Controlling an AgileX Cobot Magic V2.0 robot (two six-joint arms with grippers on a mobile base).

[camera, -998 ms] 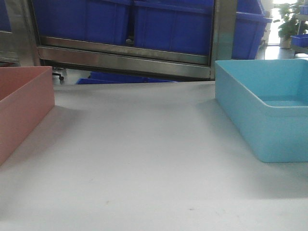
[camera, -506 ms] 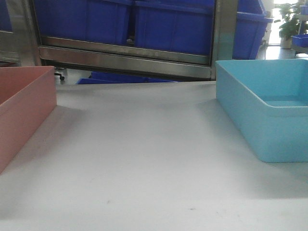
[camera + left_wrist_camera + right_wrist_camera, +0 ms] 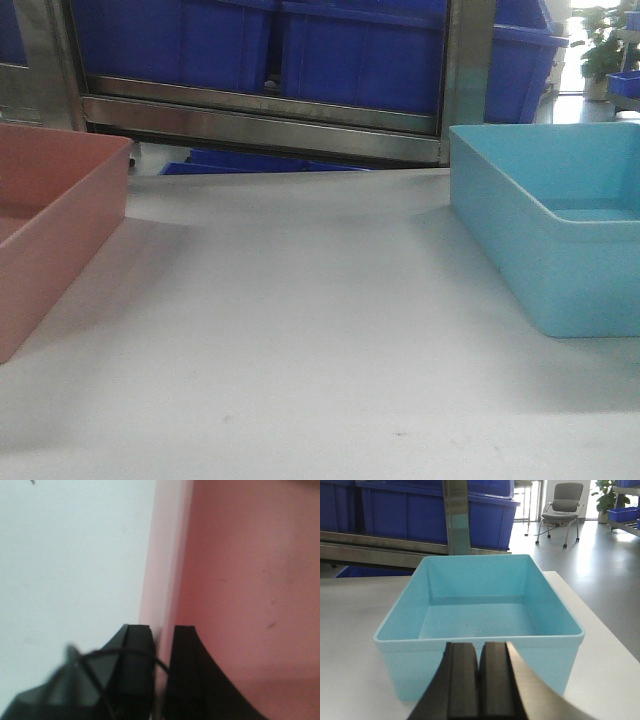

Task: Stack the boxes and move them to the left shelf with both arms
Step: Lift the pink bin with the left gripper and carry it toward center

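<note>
One box has moved: my left gripper (image 3: pixel 161 630), clamping the pink box (image 3: pixel 50 230) by its wall, slid it inward from the left edge of the table (image 3: pixel 300 330) for stacking; my right gripper (image 3: pixel 480 652) is closed, empty.

A pale white table (image 3: pixel 300 330) fills the lower half of the front view, with a few small dark specks near the bottom edge. Large dark-blue crates (image 3: pixel 360 55) stand side by side across the top of the frame, and another blue crate (image 3: pixel 250 162) shows lower down, just beyond the table's far edge. At the upper right, a potted plant (image 3: pixel 598 45) stands above a small blue bin (image 3: pixel 622 82). In the right wrist view, a grey office chair (image 3: pixel 564 505) stands on a glossy floor (image 3: pixel 600 565) at the upper right.
</note>
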